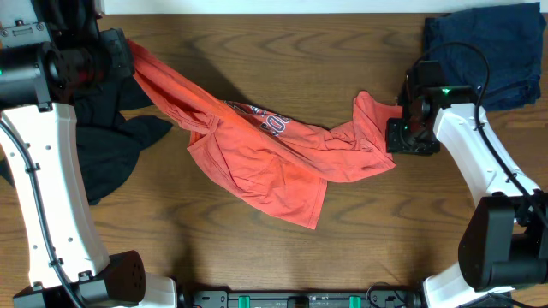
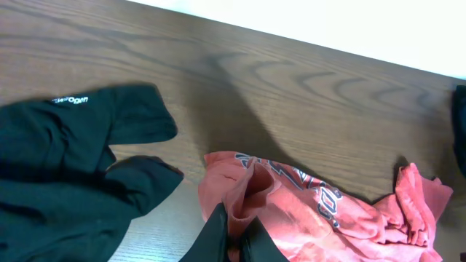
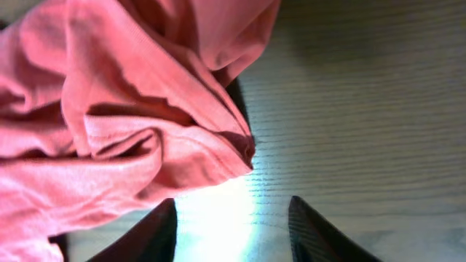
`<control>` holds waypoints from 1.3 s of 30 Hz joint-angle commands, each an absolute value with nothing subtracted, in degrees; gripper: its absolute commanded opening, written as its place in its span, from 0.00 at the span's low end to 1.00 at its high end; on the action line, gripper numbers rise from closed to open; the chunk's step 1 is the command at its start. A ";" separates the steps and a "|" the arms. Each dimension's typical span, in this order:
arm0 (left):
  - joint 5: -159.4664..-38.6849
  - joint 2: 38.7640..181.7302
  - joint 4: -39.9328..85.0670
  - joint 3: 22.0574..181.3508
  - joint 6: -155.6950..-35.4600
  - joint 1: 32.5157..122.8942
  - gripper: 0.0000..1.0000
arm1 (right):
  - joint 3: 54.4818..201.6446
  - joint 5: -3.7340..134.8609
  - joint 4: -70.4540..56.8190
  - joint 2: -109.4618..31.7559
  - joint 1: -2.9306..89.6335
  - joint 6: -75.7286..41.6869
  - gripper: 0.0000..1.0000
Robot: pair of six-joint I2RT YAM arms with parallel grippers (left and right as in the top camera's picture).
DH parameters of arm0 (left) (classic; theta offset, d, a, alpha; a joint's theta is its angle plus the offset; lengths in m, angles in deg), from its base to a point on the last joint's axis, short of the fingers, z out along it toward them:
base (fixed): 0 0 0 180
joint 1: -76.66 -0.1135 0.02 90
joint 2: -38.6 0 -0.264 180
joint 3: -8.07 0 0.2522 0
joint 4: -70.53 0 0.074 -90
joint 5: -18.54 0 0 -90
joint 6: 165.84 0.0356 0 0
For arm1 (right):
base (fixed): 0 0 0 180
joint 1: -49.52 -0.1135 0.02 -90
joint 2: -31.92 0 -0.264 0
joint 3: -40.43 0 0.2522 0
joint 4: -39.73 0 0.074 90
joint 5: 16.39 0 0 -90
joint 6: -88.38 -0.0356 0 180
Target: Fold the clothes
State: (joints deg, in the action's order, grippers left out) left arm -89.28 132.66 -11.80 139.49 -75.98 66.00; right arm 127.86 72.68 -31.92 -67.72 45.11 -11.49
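An orange-red T-shirt (image 1: 274, 154) with a printed logo lies crumpled across the middle of the wooden table. My left gripper (image 1: 120, 53) is shut on one end of it at the far left and holds that end lifted, so the cloth stretches toward it. In the left wrist view the fingers (image 2: 234, 236) pinch a fold of the shirt (image 2: 291, 196). My right gripper (image 1: 402, 128) is open at the shirt's right end, just above the table. In the right wrist view its fingers (image 3: 231, 218) are apart and empty, with the shirt's edge (image 3: 131, 131) just ahead.
A black garment (image 1: 111, 145) lies bunched at the left under the left arm; it also shows in the left wrist view (image 2: 65, 167). A dark blue garment (image 1: 488, 51) lies at the far right corner. Bare wood lies in front of the shirt.
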 commanded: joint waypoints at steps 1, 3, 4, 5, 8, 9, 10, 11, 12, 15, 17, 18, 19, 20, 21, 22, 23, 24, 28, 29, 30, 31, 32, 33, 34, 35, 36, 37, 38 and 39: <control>-88.74 132.90 -11.52 139.25 -75.44 66.11 0.06 | 127.83 71.10 -31.48 -67.19 45.31 -8.52 0.49; -88.74 132.90 -11.52 139.25 -75.44 66.11 0.06 | 127.83 68.55 -30.54 -67.19 45.05 -5.61 0.49; -88.74 132.90 -11.50 139.25 -75.44 66.11 0.06 | 127.83 66.84 -29.84 -67.19 44.87 -4.34 0.49; -88.74 132.90 -11.50 139.25 -75.44 66.11 0.06 | 127.83 65.31 -29.14 -67.19 44.67 -3.62 0.49; -88.74 132.90 -11.50 139.25 -75.44 66.11 0.06 | 127.70 63.50 -26.46 -67.21 43.43 -5.66 0.42; -88.74 132.90 -11.50 139.25 -75.44 66.11 0.06 | 127.44 63.74 -25.32 -67.21 42.75 -7.25 0.40; -88.74 132.90 -11.50 139.25 -75.46 66.11 0.06 | 127.03 64.22 -23.88 -67.21 41.90 -9.33 0.38; -88.74 132.90 -11.50 139.25 -75.46 66.11 0.06 | 126.39 65.64 -22.08 -67.28 40.67 -12.50 0.38; -88.74 132.90 -11.52 139.25 -75.46 66.11 0.06 | 126.04 66.84 -21.28 -67.39 39.87 -14.57 0.37; -88.74 132.90 -11.52 139.25 -75.46 66.11 0.06 | 124.86 71.96 -19.18 -67.96 36.24 -22.18 0.38; -88.74 132.90 -11.54 139.25 -75.46 66.11 0.06 | 124.40 74.40 -18.43 -68.28 34.05 -24.93 0.39; -88.74 132.90 -11.54 139.25 -75.46 66.11 0.06 | 124.23 76.28 -18.19 -68.52 32.74 -26.68 0.39; -88.74 132.90 -11.54 139.25 -75.46 66.11 0.06 | 124.16 77.66 -18.22 -68.52 31.87 -27.91 0.39; -88.74 132.90 -11.54 139.25 -75.46 66.11 0.06 | 124.10 79.10 -18.24 -68.52 31.08 -29.11 0.40; -88.74 132.90 -11.54 139.25 -75.46 66.13 0.06 | 124.10 80.90 -18.35 -68.52 30.29 -30.59 0.42; -88.74 132.90 -11.54 139.25 -75.46 66.13 0.06 | 124.10 81.99 -18.37 -68.52 29.81 -31.38 0.43; -88.74 132.90 -11.54 139.25 -75.46 66.13 0.06 | 124.07 83.02 -18.37 -68.52 29.42 -32.17 0.44; -88.74 132.90 -11.54 139.25 -75.46 66.13 0.06 | 124.03 84.02 -18.35 -68.52 29.13 -33.09 0.45; -88.72 132.90 -11.56 139.25 -75.44 66.11 0.06 | 123.66 85.51 -18.39 -68.57 28.96 -35.34 0.47; -88.72 132.90 -11.56 139.25 -75.44 66.11 0.06 | 123.48 86.21 -18.28 -68.61 28.94 -35.97 0.48; -88.72 132.90 -11.56 139.25 -75.44 66.11 0.06 | 123.27 87.06 -18.06 -68.61 28.91 -36.67 0.49; -88.72 132.90 -11.58 139.25 -75.44 66.11 0.06 | 122.96 87.80 -17.52 -68.61 28.85 -36.98 0.49; -88.72 132.90 -11.61 139.25 -75.44 66.11 0.06 | 122.59 88.09 -16.80 -68.63 28.81 -36.98 0.49; -88.72 132.90 -11.65 139.25 -75.44 66.11 0.06 | 122.00 88.20 -15.70 -68.65 28.81 -36.98 0.49; -88.72 132.90 -11.76 139.25 -75.44 66.11 0.06 | 121.43 88.20 -14.61 -68.65 28.81 -36.98 0.49; -88.72 132.90 -11.78 139.25 -75.44 66.11 0.06 | 120.93 88.20 -13.74 -68.65 28.81 -36.98 0.50; -88.72 132.90 -11.80 139.25 -75.44 66.11 0.06 | 120.69 88.17 -13.30 -68.65 28.81 -36.98 0.50; -88.72 132.90 -11.82 139.25 -75.44 66.11 0.06 | 120.25 88.17 -12.53 -68.65 28.81 -36.98 0.50; -88.72 132.90 -11.82 139.25 -75.44 66.11 0.06 | 119.92 88.17 -12.07 -68.65 28.81 -36.98 0.50; -88.72 132.90 -11.82 139.25 -75.44 66.11 0.06 | 119.72 88.17 -11.81 -68.65 28.81 -36.95 0.50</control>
